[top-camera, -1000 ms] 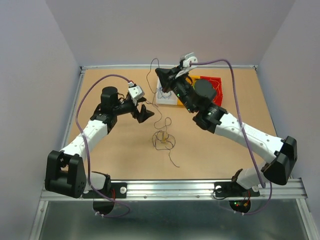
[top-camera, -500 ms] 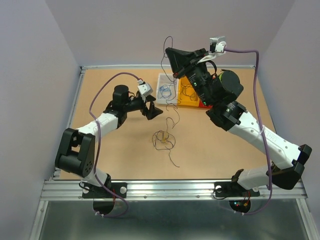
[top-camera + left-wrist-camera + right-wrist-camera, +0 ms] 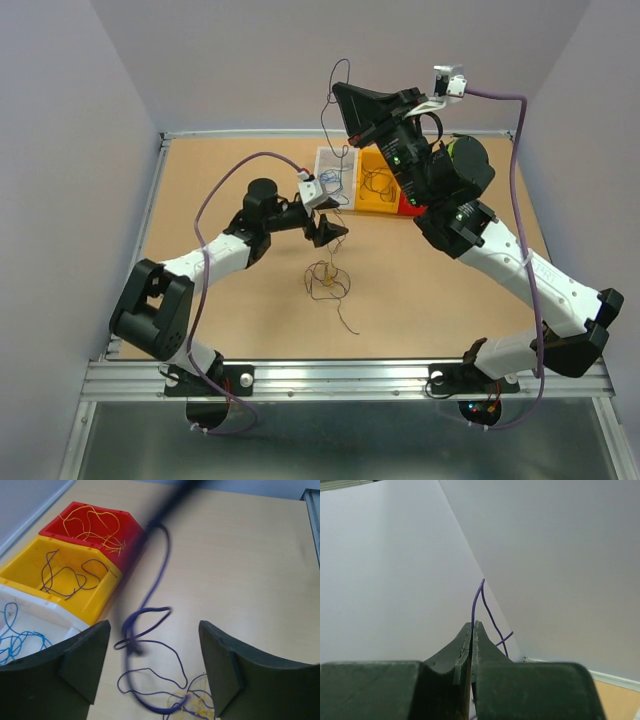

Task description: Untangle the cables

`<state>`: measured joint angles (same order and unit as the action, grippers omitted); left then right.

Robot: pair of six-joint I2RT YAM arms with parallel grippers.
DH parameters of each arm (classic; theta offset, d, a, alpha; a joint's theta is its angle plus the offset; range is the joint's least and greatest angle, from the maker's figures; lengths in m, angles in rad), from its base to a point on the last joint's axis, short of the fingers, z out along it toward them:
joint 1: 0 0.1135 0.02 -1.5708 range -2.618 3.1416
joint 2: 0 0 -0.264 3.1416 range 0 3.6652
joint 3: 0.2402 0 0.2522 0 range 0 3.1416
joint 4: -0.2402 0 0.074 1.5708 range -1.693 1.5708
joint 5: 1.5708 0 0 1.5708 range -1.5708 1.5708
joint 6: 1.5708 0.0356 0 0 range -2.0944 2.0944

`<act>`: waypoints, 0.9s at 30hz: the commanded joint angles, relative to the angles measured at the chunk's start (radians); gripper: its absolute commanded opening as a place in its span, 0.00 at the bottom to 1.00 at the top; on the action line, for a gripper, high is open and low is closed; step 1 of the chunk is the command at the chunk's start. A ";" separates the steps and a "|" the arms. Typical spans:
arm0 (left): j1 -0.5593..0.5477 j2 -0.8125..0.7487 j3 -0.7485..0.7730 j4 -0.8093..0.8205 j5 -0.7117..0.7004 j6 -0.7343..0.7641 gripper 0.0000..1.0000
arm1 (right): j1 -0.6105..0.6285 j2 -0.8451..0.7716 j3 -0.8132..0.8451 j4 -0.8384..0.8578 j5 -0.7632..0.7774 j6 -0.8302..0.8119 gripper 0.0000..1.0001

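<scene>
My right gripper [image 3: 340,93] is raised high over the back of the table, shut on a thin purple cable [image 3: 477,598] whose end loops above the fingertips [image 3: 341,64]. In the right wrist view the right gripper [image 3: 471,625] is pinched on that strand. The strand hangs down to a small tangle of purple and yellow cables [image 3: 326,280] on the table. My left gripper [image 3: 326,229] is low beside the hanging strand, jaws open. In the left wrist view the left gripper [image 3: 154,630] has the blurred purple strand [image 3: 148,587] between its fingers, untouched, and the tangle [image 3: 197,706] below.
Three bins stand at the back centre: a white bin [image 3: 64,624] with blue cables, a yellow bin [image 3: 102,597] with purple cables, and a red bin [image 3: 125,527] with yellow cables. The same white bin [image 3: 322,155] and yellow bin [image 3: 366,203] lie under the right arm.
My right gripper has risen still higher above the bins, drawing the purple cable up. My left gripper has moved right to the hanging strand, and its jaws have narrowed a little.
</scene>
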<state>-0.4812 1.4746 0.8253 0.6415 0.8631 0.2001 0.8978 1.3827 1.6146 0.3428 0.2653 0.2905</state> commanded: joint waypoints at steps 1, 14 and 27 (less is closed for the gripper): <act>-0.022 0.131 0.124 0.040 -0.131 -0.022 0.74 | 0.003 0.003 0.062 0.077 0.008 0.024 0.00; 0.065 0.257 0.235 -0.137 -0.221 -0.036 0.00 | 0.001 -0.184 -0.016 0.099 0.216 -0.071 0.01; 0.141 0.119 0.072 0.072 0.100 -0.064 0.68 | 0.001 -0.214 -0.021 0.105 0.224 -0.059 0.00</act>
<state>-0.3302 1.6806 0.9192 0.5961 0.8669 0.1364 0.8978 1.1332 1.5867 0.4477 0.4828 0.2287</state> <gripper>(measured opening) 0.671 0.022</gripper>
